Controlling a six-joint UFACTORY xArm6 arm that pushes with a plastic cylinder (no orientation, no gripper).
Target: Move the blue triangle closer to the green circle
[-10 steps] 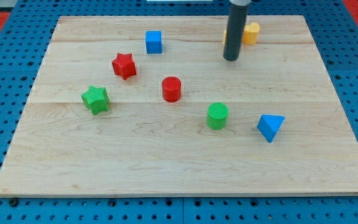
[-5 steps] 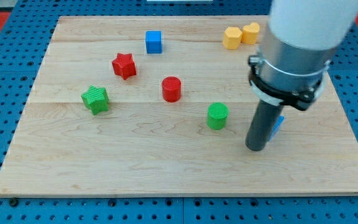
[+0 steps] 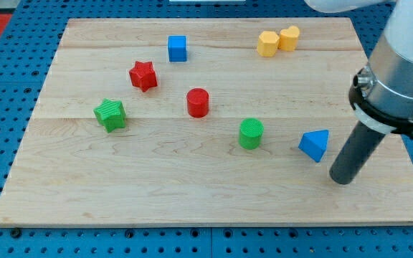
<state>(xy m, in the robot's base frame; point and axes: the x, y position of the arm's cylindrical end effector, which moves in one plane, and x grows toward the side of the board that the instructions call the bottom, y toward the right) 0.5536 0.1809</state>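
Observation:
The blue triangle (image 3: 315, 145) lies on the wooden board (image 3: 192, 186) at the view's right. The green circle (image 3: 251, 133) stands to its left with a gap of about one block's width between them. My tip (image 3: 341, 180) is on the board just right of and below the blue triangle, close to it but apart. The rod rises from the tip toward the view's upper right.
A red circle (image 3: 198, 102), a red star (image 3: 143, 75), a green star (image 3: 110, 114) and a blue cube (image 3: 177, 48) lie on the board's left half. Two yellow blocks (image 3: 278, 41) sit touching near the top edge.
My tip came across from near the yellow blocks to the blue triangle's left, then moved to its lower right. The blue triangle has turned slightly and stayed about in place.

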